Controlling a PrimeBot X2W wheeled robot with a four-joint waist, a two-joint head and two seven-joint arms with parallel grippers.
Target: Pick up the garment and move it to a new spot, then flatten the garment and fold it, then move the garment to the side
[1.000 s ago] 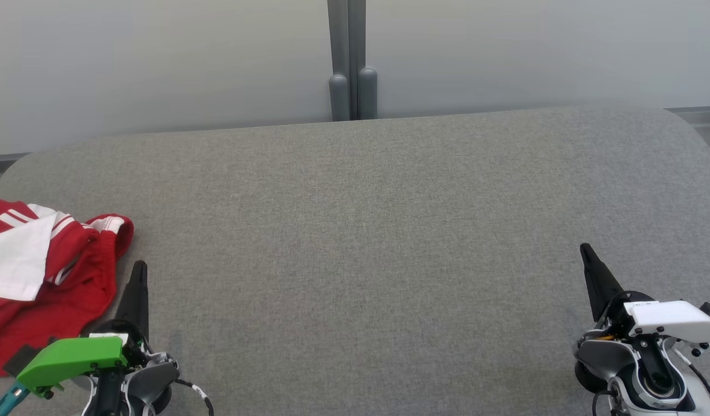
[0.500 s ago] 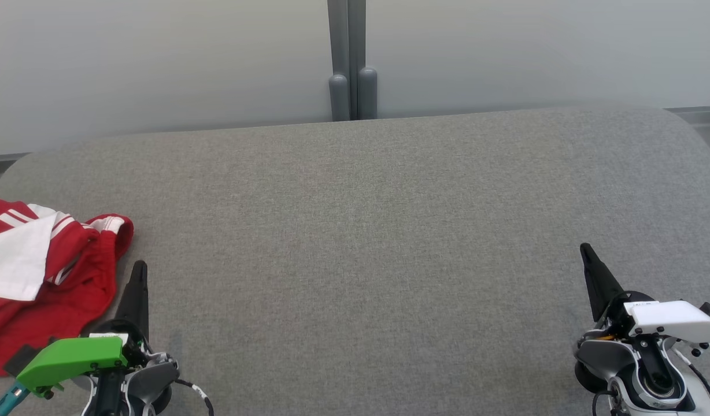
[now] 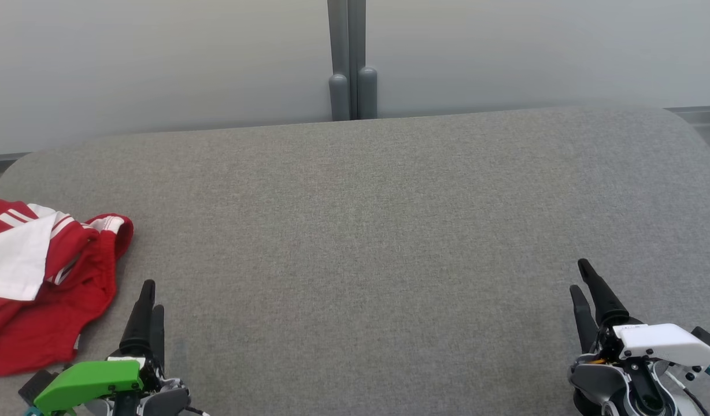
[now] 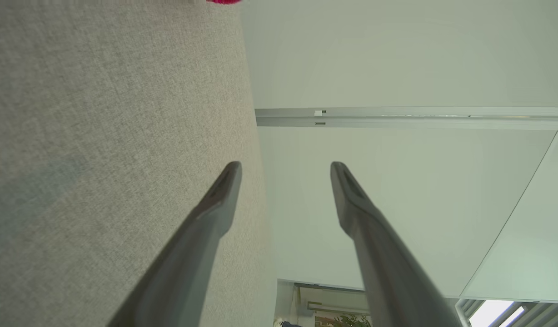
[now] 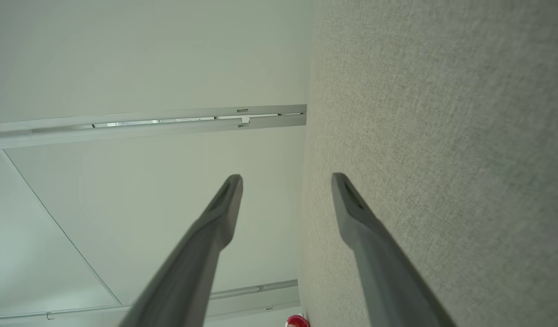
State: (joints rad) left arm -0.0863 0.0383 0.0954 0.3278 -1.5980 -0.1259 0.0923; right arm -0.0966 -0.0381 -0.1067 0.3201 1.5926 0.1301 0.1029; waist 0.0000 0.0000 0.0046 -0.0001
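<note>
Left gripper, near-left corner of grey tabletop: fingers spread, empty. Right gripper, near-right corner: fingers spread, empty. Red-and-white garment lies crumpled at the left edge, just beside the left gripper, apart from it.

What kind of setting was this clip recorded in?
Probably an indoor office or lab test bay, not a home: a wide grey fabric-covered table stands before pale frosted partition panels joined by a grey post, with one red-and-white garment lying at its left edge.
</note>
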